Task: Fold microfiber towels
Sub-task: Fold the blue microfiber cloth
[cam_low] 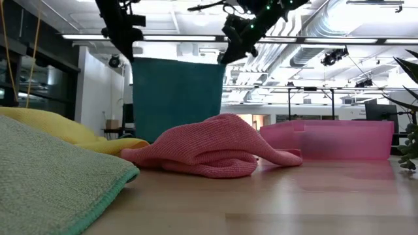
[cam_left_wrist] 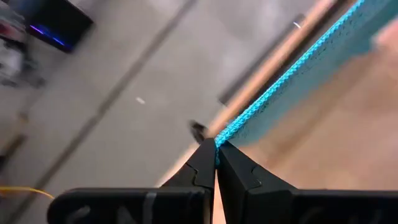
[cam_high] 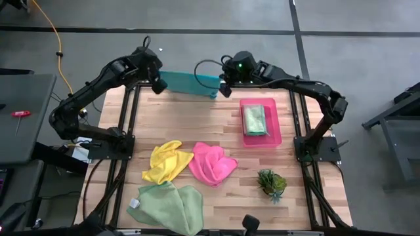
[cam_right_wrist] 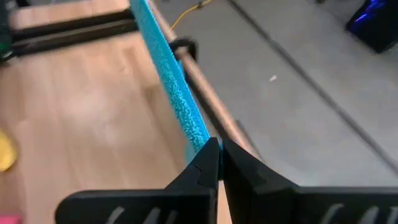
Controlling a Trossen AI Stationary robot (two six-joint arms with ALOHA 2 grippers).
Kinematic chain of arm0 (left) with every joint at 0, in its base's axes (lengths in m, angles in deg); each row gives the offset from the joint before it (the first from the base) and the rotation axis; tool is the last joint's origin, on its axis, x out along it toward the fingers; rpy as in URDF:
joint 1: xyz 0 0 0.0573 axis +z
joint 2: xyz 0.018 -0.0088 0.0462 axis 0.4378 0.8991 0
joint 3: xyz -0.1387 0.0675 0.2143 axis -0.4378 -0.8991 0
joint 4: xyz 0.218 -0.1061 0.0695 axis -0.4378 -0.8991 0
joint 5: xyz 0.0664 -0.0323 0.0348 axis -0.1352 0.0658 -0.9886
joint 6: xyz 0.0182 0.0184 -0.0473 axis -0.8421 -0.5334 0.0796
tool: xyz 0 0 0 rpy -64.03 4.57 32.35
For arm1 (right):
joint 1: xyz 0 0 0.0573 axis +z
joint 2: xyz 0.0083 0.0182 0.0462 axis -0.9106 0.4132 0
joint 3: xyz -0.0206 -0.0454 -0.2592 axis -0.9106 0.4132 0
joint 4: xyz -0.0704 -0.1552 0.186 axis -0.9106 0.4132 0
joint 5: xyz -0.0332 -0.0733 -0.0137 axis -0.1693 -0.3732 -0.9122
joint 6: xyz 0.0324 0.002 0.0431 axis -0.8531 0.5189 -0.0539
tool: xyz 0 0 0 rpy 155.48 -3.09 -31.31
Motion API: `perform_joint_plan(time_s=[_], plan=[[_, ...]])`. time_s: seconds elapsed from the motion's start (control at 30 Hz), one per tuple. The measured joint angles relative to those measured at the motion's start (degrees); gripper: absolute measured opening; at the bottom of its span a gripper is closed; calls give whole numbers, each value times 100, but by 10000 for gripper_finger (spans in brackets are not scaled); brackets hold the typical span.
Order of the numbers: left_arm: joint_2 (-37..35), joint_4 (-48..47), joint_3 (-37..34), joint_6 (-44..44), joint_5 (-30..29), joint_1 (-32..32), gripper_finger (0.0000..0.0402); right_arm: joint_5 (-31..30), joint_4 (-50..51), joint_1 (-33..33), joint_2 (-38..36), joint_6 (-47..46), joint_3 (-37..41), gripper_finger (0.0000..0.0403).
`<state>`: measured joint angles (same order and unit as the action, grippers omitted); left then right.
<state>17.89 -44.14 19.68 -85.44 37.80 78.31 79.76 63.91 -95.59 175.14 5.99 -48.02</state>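
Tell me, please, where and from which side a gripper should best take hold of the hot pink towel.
Probably at a loose corner. The hot pink towel lies crumpled, and a flap sticks out towards the pink tray. Come from above on that side: there the cloth is thin and lies free of the yellow towel.

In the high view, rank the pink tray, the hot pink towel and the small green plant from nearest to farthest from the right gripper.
Right gripper sits at the table's far edge, shut on the teal towel.
1. Pink tray, just to its right, toward the near side.
2. Hot pink towel, mid-table.
3. Small green plant, near the front right.
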Motion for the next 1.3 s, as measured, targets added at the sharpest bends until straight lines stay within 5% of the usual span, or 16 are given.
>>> perform_joint_plan(time_s=[0.37,0.57,0.77,1.1,1.3], plan=[[-266,-1142,-412,891,1373,-424,0,339,202,155,-57,152,-22,0],[-295,-67,-410,758,629,-156,0,521,61,-308,-66,148,-278,0],[132,1131,-354,548,1035,496,0,512,-102,-859,-42,238,-282,0],[616,1193,919,-522,1,562,0,27,-275,-768,-35,700,-652,0],[426,582,954,-727,-318,198,0,-175,182,-395,67,789,-552,0]])
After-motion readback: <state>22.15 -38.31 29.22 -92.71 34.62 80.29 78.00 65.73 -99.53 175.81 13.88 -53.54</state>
